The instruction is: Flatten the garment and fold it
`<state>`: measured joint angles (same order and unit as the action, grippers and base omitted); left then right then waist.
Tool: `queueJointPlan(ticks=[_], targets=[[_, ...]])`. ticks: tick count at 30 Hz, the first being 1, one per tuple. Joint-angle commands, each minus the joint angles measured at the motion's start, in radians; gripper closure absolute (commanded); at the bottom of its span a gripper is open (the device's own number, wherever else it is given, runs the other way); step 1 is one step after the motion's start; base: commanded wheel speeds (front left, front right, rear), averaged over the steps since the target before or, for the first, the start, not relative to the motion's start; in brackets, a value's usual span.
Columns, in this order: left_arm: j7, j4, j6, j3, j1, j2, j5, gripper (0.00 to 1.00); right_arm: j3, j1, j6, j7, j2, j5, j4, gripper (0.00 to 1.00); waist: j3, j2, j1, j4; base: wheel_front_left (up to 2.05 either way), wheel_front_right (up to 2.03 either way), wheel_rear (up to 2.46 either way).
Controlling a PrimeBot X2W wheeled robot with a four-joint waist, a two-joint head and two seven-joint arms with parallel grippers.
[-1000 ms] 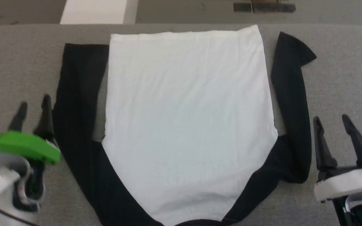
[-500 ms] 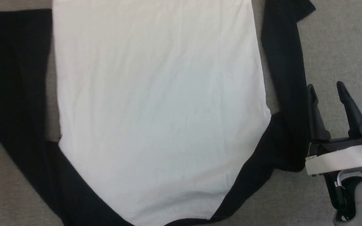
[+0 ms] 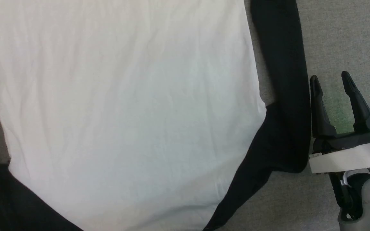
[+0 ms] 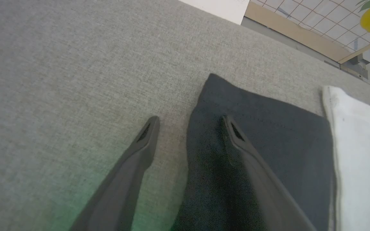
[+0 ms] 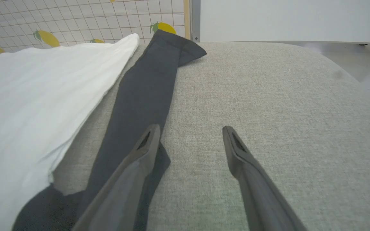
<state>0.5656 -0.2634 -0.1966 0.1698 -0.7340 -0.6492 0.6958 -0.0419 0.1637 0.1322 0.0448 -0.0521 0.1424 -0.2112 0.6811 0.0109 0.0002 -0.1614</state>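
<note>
As our head camera had dipped nearer than half a second before, we saw the garment [image 3: 124, 112] larger, flat on the counter [image 5: 268, 96], hem toward its far edge. Our right hand [image 3: 331, 78] hung spread and empty beside the right sleeve [image 3: 281, 96]. Our left hand [image 4: 189, 120], likewise spread, straddled the edge of the left sleeve [image 4: 262, 128]. Lemon-printed tiles [image 5: 43, 19] stood beyond the grey cloth.

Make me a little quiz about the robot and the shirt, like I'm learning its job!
1. True or false: the right gripper is shut on the shirt.
2. What colour is the sleeve beside the right gripper? A) red B) black C) white
3. Fill in: the shirt lies on a grey ____.
Key: 1 false, its fingers are apart; 2 B; 3 table.
</note>
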Motion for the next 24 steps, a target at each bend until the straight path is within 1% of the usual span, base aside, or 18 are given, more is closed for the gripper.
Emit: queueJointPlan(ticks=[1, 2, 3, 4, 5, 9, 14, 18, 21, 24], targets=[[0.027, -0.012, -0.026, 0.000, 0.007, -0.005, 0.004, 0.00, 0.002, 0.017, -0.002, 0.009, 0.002, 0.007, -0.001, 0.00, 0.024, -0.0109, -0.0002, -0.021, 0.00, 0.00, 0.00], [0.048, -0.016, -0.038, -0.008, 0.018, -0.012, -0.005, 0.05, 0.003, 0.019, -0.002, 0.009, 0.002, 0.007, 0.001, 0.00, 0.023, -0.0109, -0.0002, -0.020, 0.00, 0.00, 0.00], [0.059, -0.016, -0.043, -0.017, 0.025, -0.018, -0.014, 0.53, 0.003, 0.020, -0.002, 0.008, 0.002, 0.005, 0.003, 0.00, 0.021, -0.0109, -0.0002, -0.018, 0.00, 0.00, 0.00], [0.061, -0.014, -0.047, -0.021, 0.030, -0.021, -0.021, 0.69, 0.004, 0.022, -0.002, 0.007, 0.002, 0.004, 0.005, 0.00, 0.018, -0.0109, -0.0002, -0.016, 0.00, 0.00, 0.00], [0.055, -0.013, -0.050, -0.019, 0.033, -0.019, -0.022, 1.00, 0.004, 0.023, -0.002, 0.006, 0.002, 0.003, 0.007, 0.00, 0.014, -0.0109, -0.0002, -0.015, 0.00, 0.00, 0.00], [-0.016, -0.024, -0.018, -0.014, 0.049, -0.006, -0.020, 1.00, 0.000, 0.026, -0.002, 0.003, 0.002, -0.003, 0.017, 0.00, -0.025, -0.0109, -0.0002, 0.001, 0.00, 0.00, 0.00], [-0.155, -0.057, 0.058, 0.007, 0.073, 0.005, -0.013, 1.00, -0.014, 0.015, -0.002, -0.001, 0.002, -0.013, 0.036, 0.00, -0.123, -0.0109, -0.0002, 0.032, 0.00, 0.00, 0.00], [-0.265, -0.077, 0.106, 0.026, 0.099, 0.015, -0.011, 1.00, -0.024, -0.011, -0.002, -0.009, 0.002, -0.016, 0.056, 0.00, -0.224, -0.0109, -0.0002, 0.066, 0.00, 0.00, 0.00], [-0.309, -0.075, 0.144, 0.027, 0.124, 0.023, -0.005, 1.00, -0.032, -0.038, -0.002, -0.020, 0.002, -0.014, 0.067, 0.00, -0.291, -0.0109, -0.0002, 0.089, 0.00, 0.00, 0.00], [-0.329, -0.041, 0.179, 0.030, 0.160, 0.028, 0.011, 1.00, -0.041, -0.070, -0.002, -0.028, 0.002, -0.008, 0.075, 0.00, -0.362, -0.0109, -0.0002, 0.108, 0.00, 0.00, 0.00]])
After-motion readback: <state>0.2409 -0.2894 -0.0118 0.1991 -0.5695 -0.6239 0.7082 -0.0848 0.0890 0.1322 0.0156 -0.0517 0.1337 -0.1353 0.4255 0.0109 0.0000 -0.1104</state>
